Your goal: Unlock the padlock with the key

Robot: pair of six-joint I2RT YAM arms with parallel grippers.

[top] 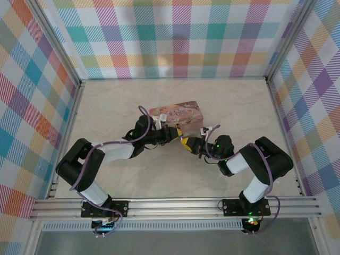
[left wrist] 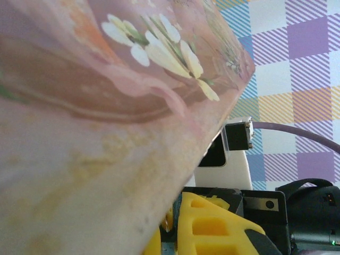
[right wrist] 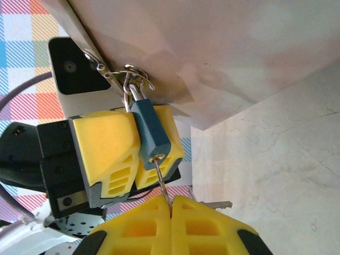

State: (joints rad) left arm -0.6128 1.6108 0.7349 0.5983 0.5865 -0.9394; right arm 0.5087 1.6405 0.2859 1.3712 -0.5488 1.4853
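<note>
Right wrist view: our right gripper [right wrist: 172, 201] is pinched closed on the key [right wrist: 163, 183], its blade in the padlock [right wrist: 151, 133]. Our left gripper [right wrist: 137, 151] clamps the padlock, whose shackle hooks a ring [right wrist: 135, 71] at the tin [right wrist: 212, 53] behind.

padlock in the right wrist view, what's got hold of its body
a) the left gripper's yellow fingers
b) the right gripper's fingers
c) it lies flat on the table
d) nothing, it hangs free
a: the padlock sits clamped between the yellow fingers of the left gripper, while the right gripper pinches only the key stuck in its keyhole.
</note>
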